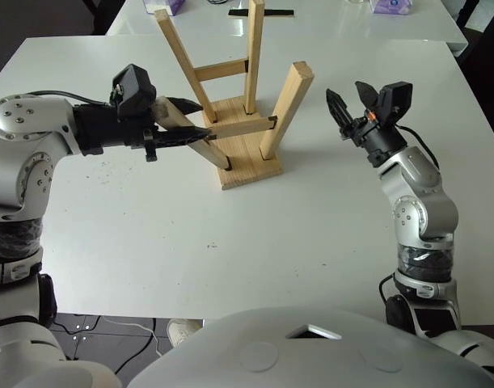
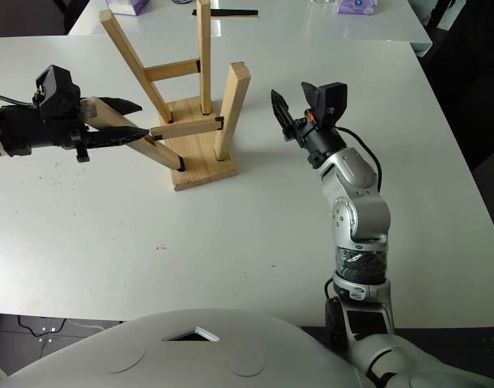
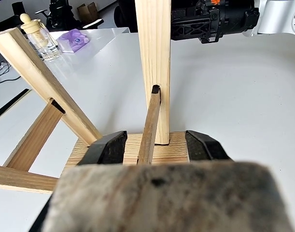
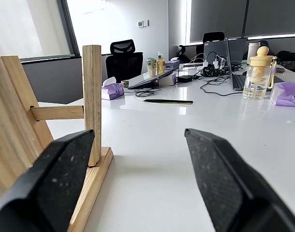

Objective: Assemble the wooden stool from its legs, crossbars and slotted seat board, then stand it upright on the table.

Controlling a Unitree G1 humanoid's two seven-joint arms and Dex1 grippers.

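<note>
Grips a leg (image 1: 217, 155) of the upside-down wooden stool (image 1: 248, 167) on the white surface (image 1: 149, 234) with left gripper (image 1: 202, 121), clamped. Holds right gripper (image 1: 346, 90) wide apart, near the wooden stool.

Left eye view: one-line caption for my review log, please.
Upside-down stool on white table, left gripper gripping a tilted leg, right gripper open and clear of it.

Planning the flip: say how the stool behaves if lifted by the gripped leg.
Likely stiff and light: wooden stool, crossbars slotted in. The leg in the left gripper leans steeply, so its joint may be loose and pull from the seat board.
</note>
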